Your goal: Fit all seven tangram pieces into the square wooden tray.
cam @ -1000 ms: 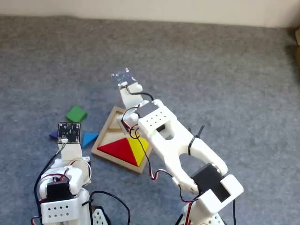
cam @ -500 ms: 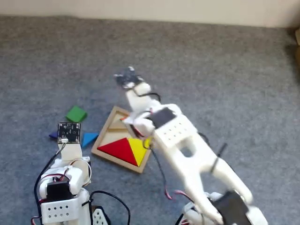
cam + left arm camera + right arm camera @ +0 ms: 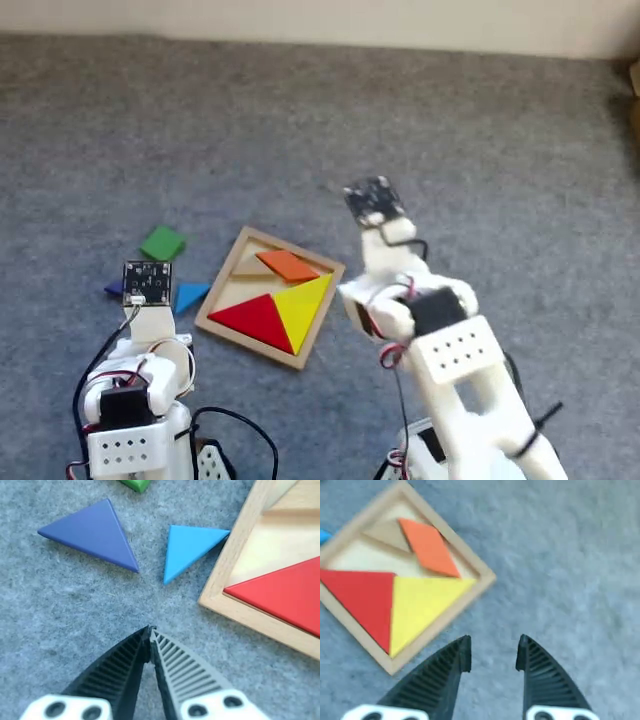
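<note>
Grey carpet below a pale wall, wooden tray partly filled, left hand closed, right hand spread and empty.

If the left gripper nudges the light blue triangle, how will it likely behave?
The light blue triangle looks like a rigid, flat block, so it should slide without rolling or tipping. The fuzzy grey mat probably drags on it, and an off-centre push may spin it.

Red triangle, yellow triangle, orange parallelogram, green square, light blue triangle, dark blue triangle
</note>
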